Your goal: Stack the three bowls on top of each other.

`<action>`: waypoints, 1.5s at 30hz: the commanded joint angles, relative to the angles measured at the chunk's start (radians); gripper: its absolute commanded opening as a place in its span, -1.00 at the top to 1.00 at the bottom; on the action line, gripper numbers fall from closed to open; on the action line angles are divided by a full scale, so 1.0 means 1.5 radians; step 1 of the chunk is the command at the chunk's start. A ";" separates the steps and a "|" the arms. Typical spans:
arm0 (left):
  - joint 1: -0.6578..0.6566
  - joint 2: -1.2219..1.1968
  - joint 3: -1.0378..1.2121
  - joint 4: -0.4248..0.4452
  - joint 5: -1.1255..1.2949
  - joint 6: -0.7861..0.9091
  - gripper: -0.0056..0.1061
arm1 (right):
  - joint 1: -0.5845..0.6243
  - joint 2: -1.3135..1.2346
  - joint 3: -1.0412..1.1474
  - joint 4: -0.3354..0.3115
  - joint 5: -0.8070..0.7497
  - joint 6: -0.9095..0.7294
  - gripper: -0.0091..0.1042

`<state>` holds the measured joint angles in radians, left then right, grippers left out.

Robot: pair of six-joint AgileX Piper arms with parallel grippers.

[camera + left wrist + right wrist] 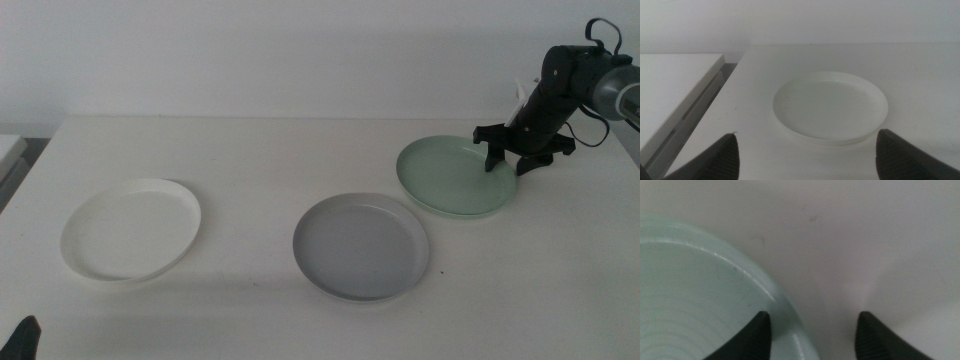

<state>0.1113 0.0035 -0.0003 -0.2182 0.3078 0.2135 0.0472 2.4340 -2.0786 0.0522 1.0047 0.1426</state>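
The white bowl [130,228] sits at the table's left, the grey bowl [360,245] in the middle near the front, and the pale mint green bowl [450,175] at the right. All three lie apart. My right gripper [508,163] is open at the mint bowl's right rim. In the right wrist view [812,317] one jaw is over the inside of the mint bowl [690,295] and the other over the table outside it. My left gripper [25,335] waits at the front left corner. It is open and empty [807,136], facing the white bowl [830,106].
The white table [300,150] ends at a wall behind. Its left edge borders a narrow gap and a second white surface [670,85]. The right arm's cables hang at the far right [600,40].
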 commanded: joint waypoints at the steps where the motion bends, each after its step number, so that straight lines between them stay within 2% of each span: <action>1: -0.002 -0.002 0.000 0.002 -0.008 -0.003 -0.78 | -0.005 0.003 -0.006 0.004 -0.004 -0.006 0.17; 5: -0.002 -0.002 0.000 0.002 -0.008 -0.003 -0.78 | -0.005 0.005 -0.006 -0.007 -0.005 -0.008 0.41; 9: -0.002 -0.002 0.000 0.002 -0.008 -0.003 -0.78 | -0.005 0.001 -0.006 -0.012 -0.002 -0.022 0.84; 10: -0.002 -0.002 0.000 0.002 -0.008 -0.003 -0.78 | -0.005 -0.005 -0.006 -0.013 0.001 -0.026 0.88; 15: -0.002 -0.002 0.000 0.002 -0.008 -0.002 -0.78 | -0.005 -0.070 -0.006 -0.013 0.016 -0.041 0.88; 17: -0.002 -0.002 0.000 0.002 -0.008 -0.002 -0.78 | -0.005 -0.111 -0.002 0.000 0.024 -0.048 0.88; 20: -0.002 -0.002 0.000 0.002 -0.008 -0.002 -0.78 | 0.005 -0.203 0.079 0.065 -0.004 -0.050 0.88; 22: -0.002 -0.002 0.000 0.002 -0.008 -0.003 -0.78 | 0.031 -0.285 0.215 0.120 -0.095 -0.060 0.88; 24: -0.002 -0.002 0.000 0.002 -0.008 -0.003 -0.78 | 0.069 -0.356 0.368 0.144 -0.217 -0.073 0.88; 27: -0.002 -0.002 0.000 0.002 -0.008 -0.003 -0.78 | 0.133 -0.429 0.522 0.144 -0.332 -0.062 0.88; 31: -0.002 -0.002 0.000 0.002 -0.008 -0.003 -0.78 | 0.197 -0.444 0.602 0.144 -0.357 -0.055 0.88; 45: -0.002 -0.002 0.000 0.002 -0.008 -0.003 -0.78 | 0.227 -0.382 0.621 0.158 -0.406 -0.055 0.88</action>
<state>0.1113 0.0035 -0.0003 -0.2157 0.3078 0.2135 0.3823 1.8605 -1.1510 0.2804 0.4193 0.0616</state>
